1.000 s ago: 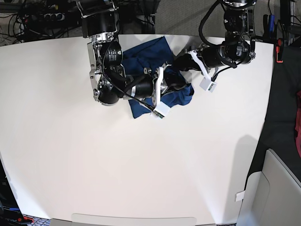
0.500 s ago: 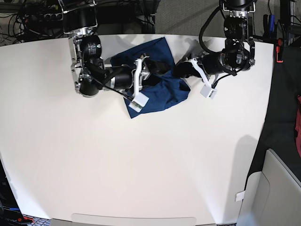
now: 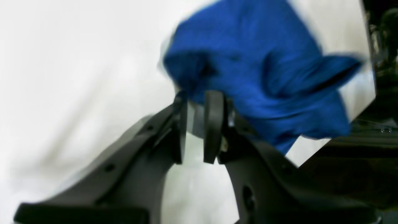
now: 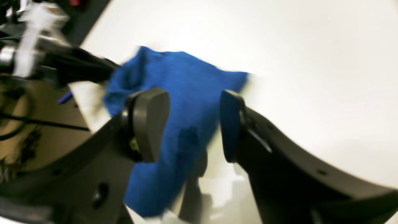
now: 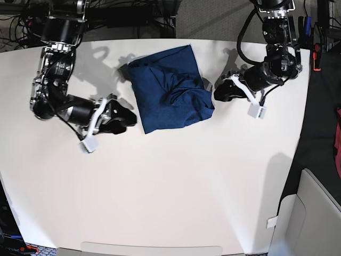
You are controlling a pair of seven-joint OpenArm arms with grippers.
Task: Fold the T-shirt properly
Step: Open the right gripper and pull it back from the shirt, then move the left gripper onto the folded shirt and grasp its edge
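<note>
Table (image 5: 170, 202): white top, bare toward the near edge.
Right gripper (image 5: 129, 118): low over the table just beside the shirt's near corner; jaws part open, nothing between them.
Shirt (image 5: 169, 89): blue, lying in a rumpled folded bundle on the far middle of the table, between the two arms.
Left gripper (image 5: 217, 92): close to the shirt's edge on the other side; jaws nearly together with a narrow gap, no cloth in it.
</note>
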